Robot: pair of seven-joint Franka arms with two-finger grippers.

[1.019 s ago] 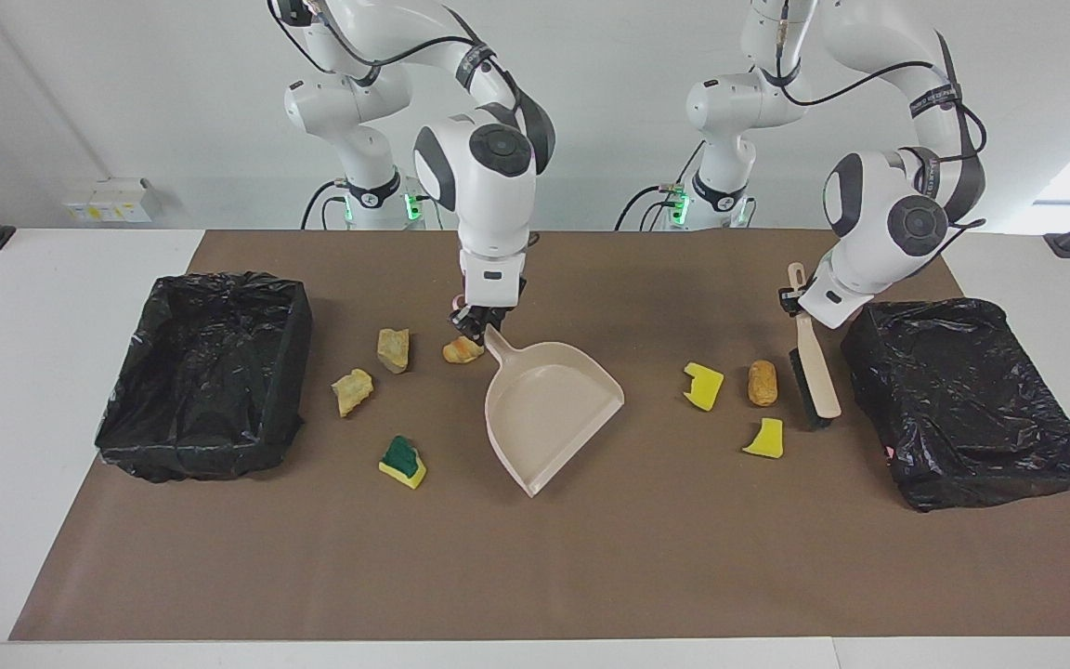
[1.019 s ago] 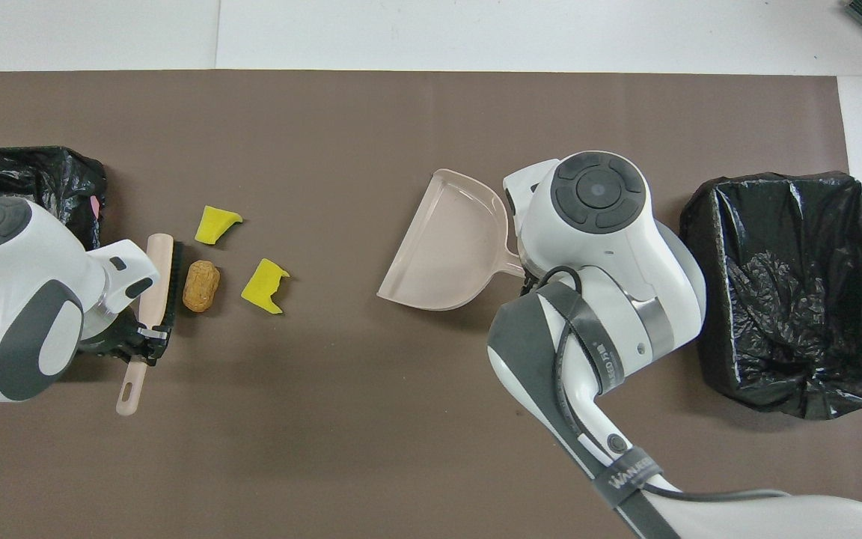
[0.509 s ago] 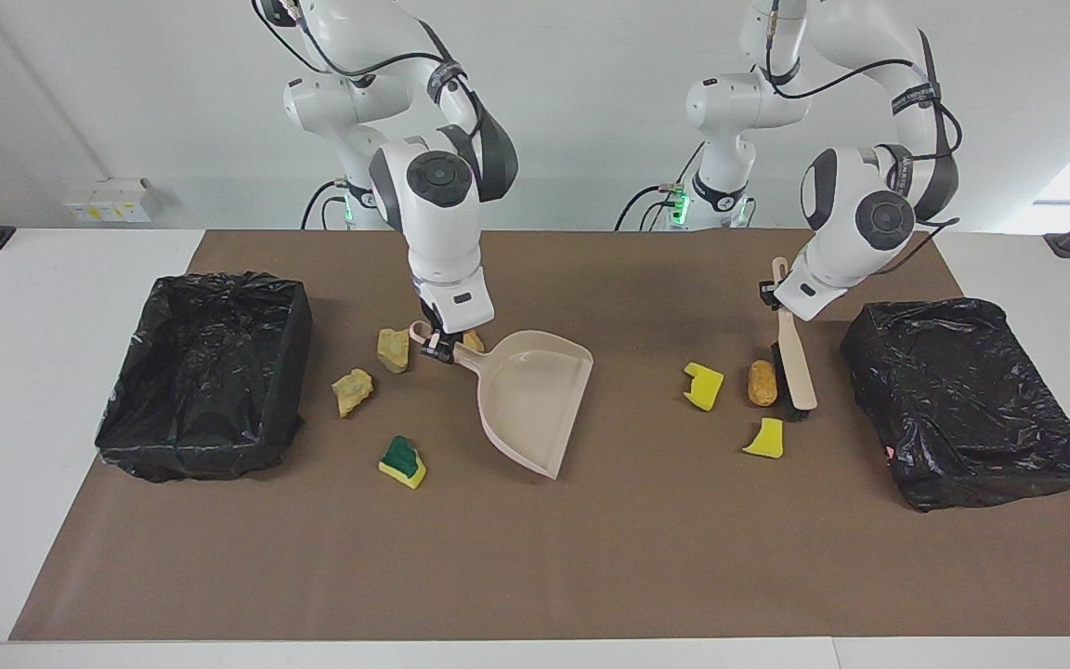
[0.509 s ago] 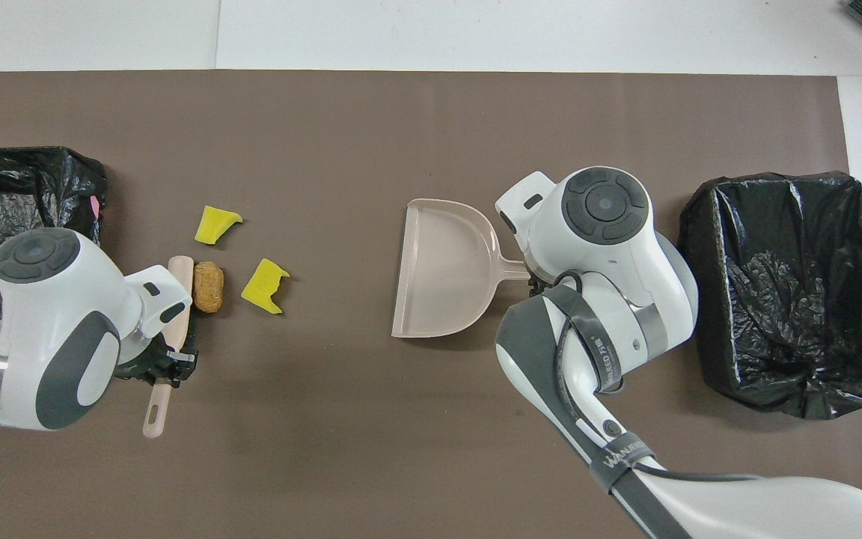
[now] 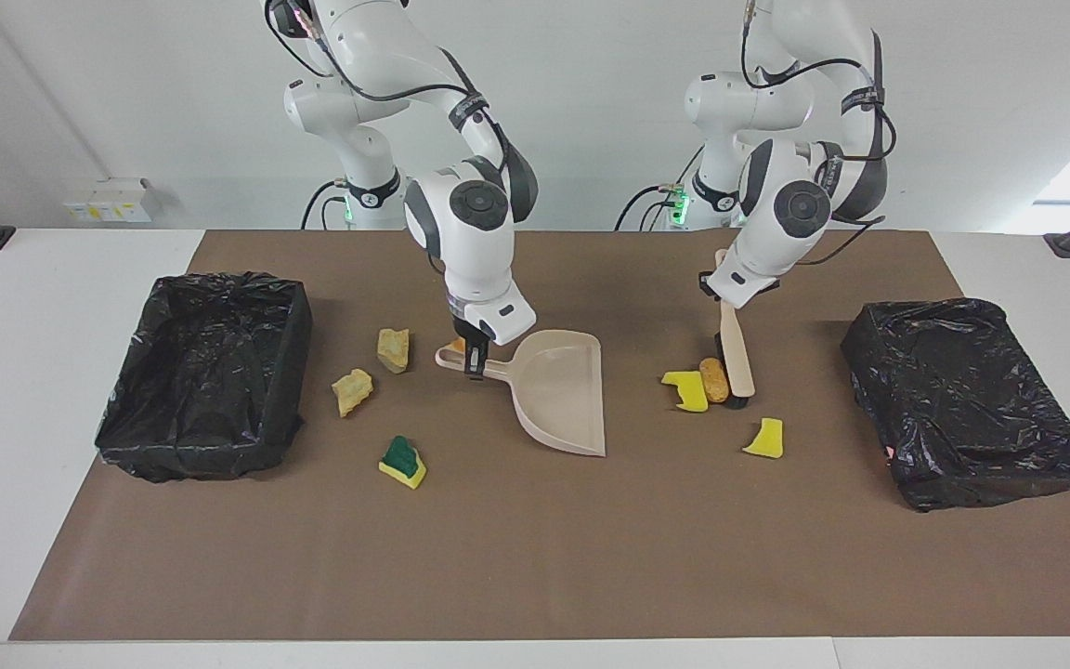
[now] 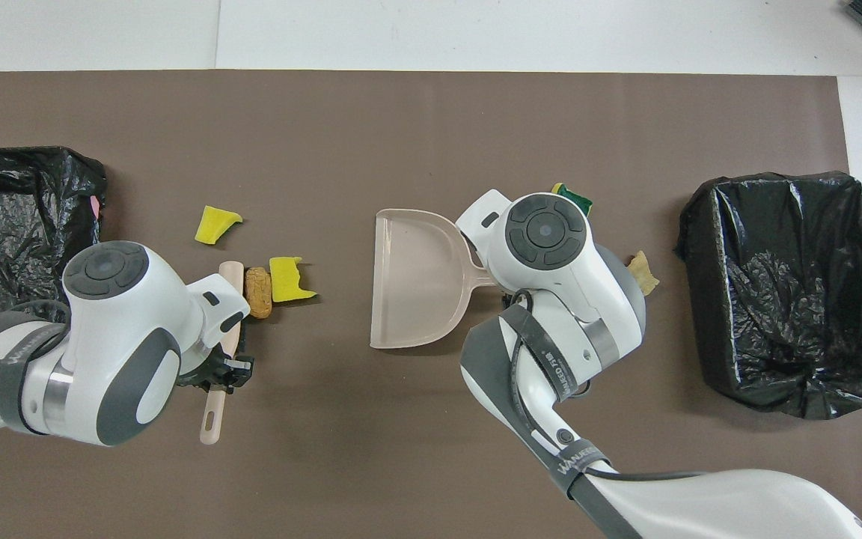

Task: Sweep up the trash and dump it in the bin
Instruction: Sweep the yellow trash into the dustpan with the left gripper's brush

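At frame centre the dustpan (image 5: 561, 390) is gripped by its handle in the right gripper (image 5: 472, 358), mouth turned toward the scraps (image 5: 700, 386), which are pushed by the brush (image 5: 736, 358) clamped in the left gripper (image 5: 723, 295).

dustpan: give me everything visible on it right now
The dustpan is beige, plastic-looking, one piece: a flat scoop with raised side walls and a short handle with a hole at its tip. The right hand is shut on the handle. Its open lip faces the left arm's end, toward the trash being swept by the brush. Its scoop holds nothing.
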